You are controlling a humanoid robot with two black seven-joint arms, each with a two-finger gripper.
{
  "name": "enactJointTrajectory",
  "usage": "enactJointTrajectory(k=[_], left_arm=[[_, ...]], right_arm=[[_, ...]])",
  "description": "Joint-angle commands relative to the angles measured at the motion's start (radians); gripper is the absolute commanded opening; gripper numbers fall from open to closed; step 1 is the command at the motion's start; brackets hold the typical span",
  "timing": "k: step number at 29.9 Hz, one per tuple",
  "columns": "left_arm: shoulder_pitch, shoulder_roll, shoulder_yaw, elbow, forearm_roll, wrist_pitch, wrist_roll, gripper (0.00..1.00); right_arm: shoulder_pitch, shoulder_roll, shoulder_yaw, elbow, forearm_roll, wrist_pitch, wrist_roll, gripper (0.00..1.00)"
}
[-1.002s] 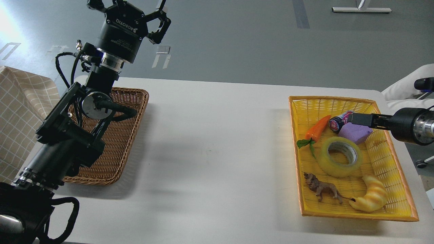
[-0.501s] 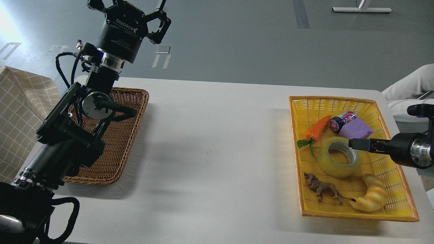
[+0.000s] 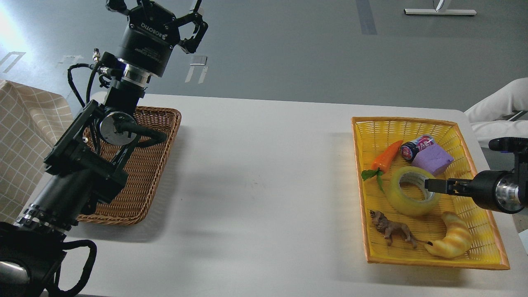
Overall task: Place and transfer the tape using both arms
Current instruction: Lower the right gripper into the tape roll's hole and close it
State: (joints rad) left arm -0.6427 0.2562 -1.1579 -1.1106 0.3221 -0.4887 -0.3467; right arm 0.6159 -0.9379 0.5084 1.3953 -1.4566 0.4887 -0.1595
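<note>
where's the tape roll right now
In the head view the tape lies in the yellow basket on the table's right side, between the toy carrot and the croissant toy.

The tape [image 3: 413,191], a chunky translucent yellow roll (grey-white core), lies flat in the yellow basket [image 3: 486,231].

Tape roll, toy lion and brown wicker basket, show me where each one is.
tape roll [image 3: 406,204], head view, on its yellow outer wall.
toy lion [image 3: 391,229], head view, on its body.
brown wicker basket [image 3: 142,173], head view, on its woven floor.
</note>
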Motion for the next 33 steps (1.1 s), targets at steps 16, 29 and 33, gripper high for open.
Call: enactJointTrajectory(k=[16, 29, 33], left_arm=[[0.002, 0.0, 0.0, 0.0, 0.0, 0.0, 0.0, 0.98], [0.002, 0.0, -0.002, 0.0, 0.0, 0.0, 0.0, 0.98], [0.002, 0.0, -0.002, 0.0, 0.0, 0.0, 0.0, 0.98]], right_arm=[[0.007, 0.057, -0.036, -0.058, -0.031, 0.0, 0.001, 0.66], [0.011, 0.08, -0.054, -0.068, -0.033, 0.0, 0.001, 0.47], [0.011, 0.087, -0.056, -0.078, -0.031, 0.0, 0.001, 0.37]])
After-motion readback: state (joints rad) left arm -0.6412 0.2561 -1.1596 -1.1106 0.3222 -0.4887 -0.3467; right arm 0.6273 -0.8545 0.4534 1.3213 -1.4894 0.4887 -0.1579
